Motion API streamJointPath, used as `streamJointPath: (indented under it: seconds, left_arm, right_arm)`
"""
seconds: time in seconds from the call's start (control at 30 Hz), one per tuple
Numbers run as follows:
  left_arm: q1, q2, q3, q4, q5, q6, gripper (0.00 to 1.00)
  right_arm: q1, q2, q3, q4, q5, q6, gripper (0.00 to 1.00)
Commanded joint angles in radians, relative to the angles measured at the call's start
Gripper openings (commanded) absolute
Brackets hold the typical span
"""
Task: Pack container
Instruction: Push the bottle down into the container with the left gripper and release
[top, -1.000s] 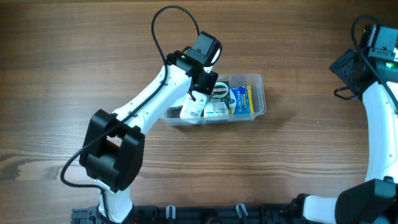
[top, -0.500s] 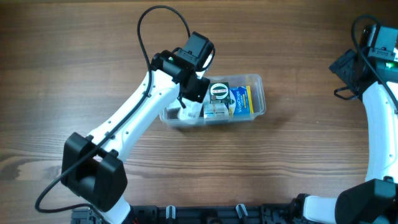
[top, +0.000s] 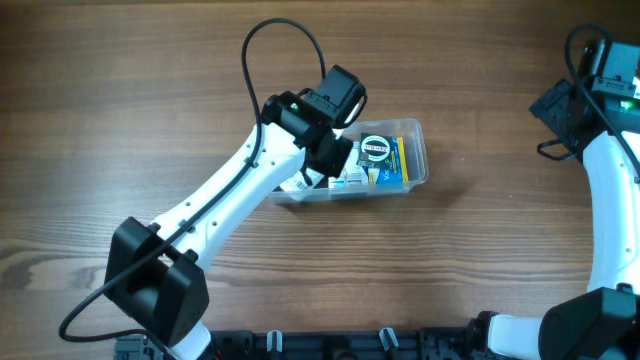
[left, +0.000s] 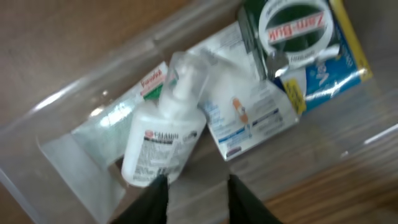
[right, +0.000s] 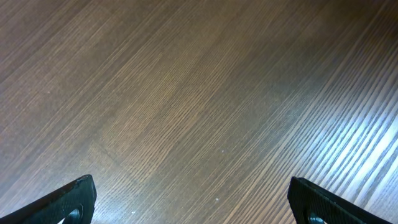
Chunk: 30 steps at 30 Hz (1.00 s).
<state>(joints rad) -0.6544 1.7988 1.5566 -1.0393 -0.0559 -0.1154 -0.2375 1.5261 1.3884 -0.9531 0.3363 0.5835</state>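
Note:
The clear container (top: 418, 165) sits mid-table. In the left wrist view its wall (left: 43, 124) encloses a white pump bottle (left: 165, 140) lying on its side, a white box (left: 249, 109), a green-and-white packet (left: 118, 109) and a blue-and-yellow box (left: 339, 65) with a round-labelled green box (left: 292, 25) on it. My left gripper (left: 194, 198) hovers open and empty just above the bottle's base; from overhead it (top: 335, 158) covers the container's left half. My right gripper (right: 193, 199) is wide open over bare wood.
The right arm (top: 600, 150) stands along the table's far right edge. The left arm (top: 230, 195) reaches diagonally from the front left, with its black cable (top: 285, 30) looping behind the container.
A second ago my left gripper held the white bottle over the container. The bottle now lies inside, and the open gripper has risen a little.

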Motion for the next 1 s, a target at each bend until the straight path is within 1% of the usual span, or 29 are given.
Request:
streamJointPath:
  seconds: [0.0,0.13,0.3,0.53,0.6,0.7,0.73,0.8,0.87,0.97]
  left_arm:
    - [-0.002,0.011,-0.003,0.06,-0.024,0.011,0.38]
    - [-0.002,0.085,-0.003,0.126,-0.042,0.041,0.5]
    - [0.012,0.167,-0.003,0.193,-0.05,0.058,0.6]
    - [0.032,0.188,-0.003,0.264,-0.045,0.06,0.6]
    - [0.032,0.195,-0.003,0.268,-0.019,0.085,0.58]
    - [0.032,0.213,-0.003,0.268,-0.013,0.09,0.57]
    - [0.032,0.217,-0.003,0.269,-0.013,0.091,0.54]
    - [0.032,0.217,-0.003,0.269,-0.013,0.102,0.41]
    - [0.032,0.217,-0.003,0.266,-0.013,0.109,0.37]
    - [0.032,0.213,-0.003,0.253,-0.013,0.109,0.24]
  right_arm:
    - [0.001,0.008,0.004,0.003,-0.01,0.019,1.0]
    - [0.001,0.008,0.004,0.003,-0.009,0.019,1.0]
    - [0.001,0.008,0.004,0.003,-0.01,0.019,1.0]
    - [0.001,0.008,0.004,0.003,-0.01,0.019,1.0]
    - [0.001,0.008,0.004,0.003,-0.01,0.019,1.0]
    - [0.001,0.008,0.004,0.003,-0.01,0.019,1.0]
    - [0.001,0.008,0.004,0.003,-0.01,0.019,1.0]
    - [0.001,0.008,0.004,0.003,-0.01,0.019,1.0]
    - [0.001,0.008,0.004,0.003,-0.01,0.019,1.0]
    - [0.001,0.008,0.004,0.003,-0.01,0.019,1.0]
